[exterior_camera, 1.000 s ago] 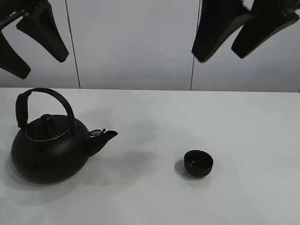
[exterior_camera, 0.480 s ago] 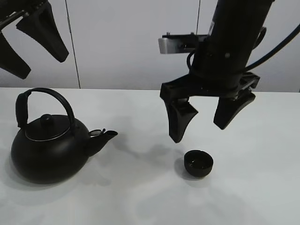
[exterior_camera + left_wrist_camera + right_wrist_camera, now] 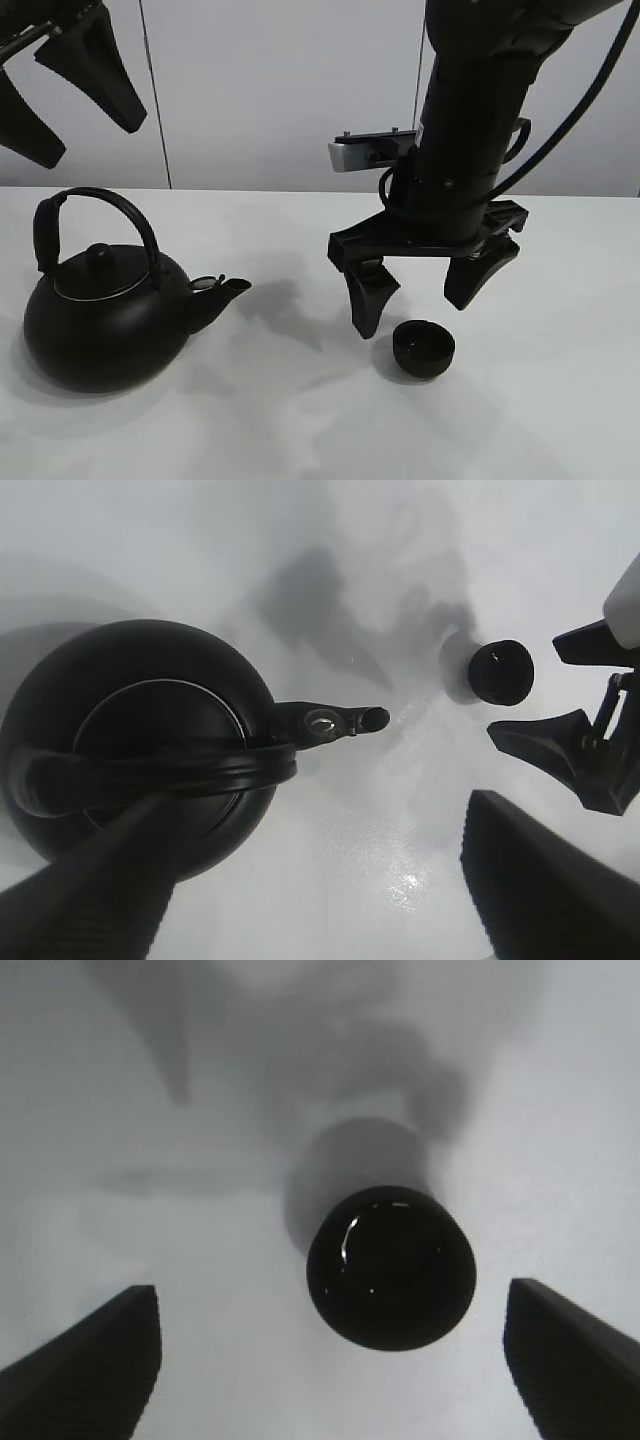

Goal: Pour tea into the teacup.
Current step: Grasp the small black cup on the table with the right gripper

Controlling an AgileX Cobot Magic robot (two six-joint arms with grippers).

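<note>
The small, round, matte-black teacup point(image 3: 423, 348) stands on the white table point(image 3: 300, 430), right of centre. It sits just below the right gripper point(image 3: 412, 312), between its widely spread fingers, which grip nothing. The left gripper point(image 3: 90, 140) hangs high above the big round black kettle point(image 3: 105, 320), spread wide and empty.

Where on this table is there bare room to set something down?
Bare table between the kettle and the cup, along the front edge, and right of the cup. Crowded at the cup, flanked by the right fingers.
</note>
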